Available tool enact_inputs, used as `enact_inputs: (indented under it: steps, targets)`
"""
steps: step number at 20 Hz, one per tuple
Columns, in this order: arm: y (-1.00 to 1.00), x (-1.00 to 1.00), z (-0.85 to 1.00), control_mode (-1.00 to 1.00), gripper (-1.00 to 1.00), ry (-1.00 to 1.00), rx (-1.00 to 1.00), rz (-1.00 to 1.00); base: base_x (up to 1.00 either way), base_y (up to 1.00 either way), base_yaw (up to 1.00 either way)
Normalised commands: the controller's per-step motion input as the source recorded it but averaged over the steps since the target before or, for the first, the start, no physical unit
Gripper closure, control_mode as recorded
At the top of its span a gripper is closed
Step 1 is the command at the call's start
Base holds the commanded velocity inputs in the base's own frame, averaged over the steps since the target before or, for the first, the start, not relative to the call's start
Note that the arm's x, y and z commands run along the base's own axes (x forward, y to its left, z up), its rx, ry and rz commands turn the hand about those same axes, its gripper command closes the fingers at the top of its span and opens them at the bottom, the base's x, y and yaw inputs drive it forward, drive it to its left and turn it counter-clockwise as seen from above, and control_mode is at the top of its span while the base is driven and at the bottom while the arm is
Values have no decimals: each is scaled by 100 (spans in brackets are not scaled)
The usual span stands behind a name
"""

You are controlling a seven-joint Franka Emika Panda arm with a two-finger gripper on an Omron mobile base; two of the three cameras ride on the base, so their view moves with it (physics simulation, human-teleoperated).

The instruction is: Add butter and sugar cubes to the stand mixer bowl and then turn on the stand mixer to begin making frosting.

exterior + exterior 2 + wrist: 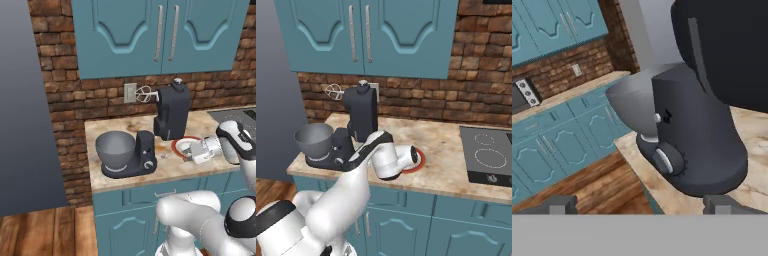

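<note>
The dark stand mixer (pixel 170 117) stands at the counter's left end with its head tilted up and the wire whisk (pixel 144 94) raised. Its grey bowl (pixel 115 147) sits on the base, and I cannot see inside it. In the hand view the mixer column (pixel 697 145), its silver knob (pixel 664 160) and the bowl (pixel 629 102) are close ahead. My gripper (pixel 642 204) is open, fingertips wide apart with nothing between them. The hand (pixel 202 150) hovers low over a red plate (pixel 176 145) right of the mixer. I cannot make out butter or sugar cubes.
A black stove top (pixel 488 157) lies at the counter's right end. Teal wall cabinets (pixel 165 35) hang above, and a brick wall with an outlet (pixel 131 92) is behind the mixer. A tall grey panel (pixel 20 100) stands left of the counter.
</note>
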Motion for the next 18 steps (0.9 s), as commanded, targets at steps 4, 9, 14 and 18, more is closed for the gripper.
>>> enact_inputs:
  steps: [4,9,14,18]
  targets:
    - [-1,50,-30,-100,-100,0,3,-6,0,0,0]
    - [-2,29,-27,-100,-100,0,0,-8,0,0,0]
    - [-1,19,-32,-100,-100,0,0,-4,0,0,0]
    - [0,16,-17,-100,-100,-3,2,-2,0,0,0]
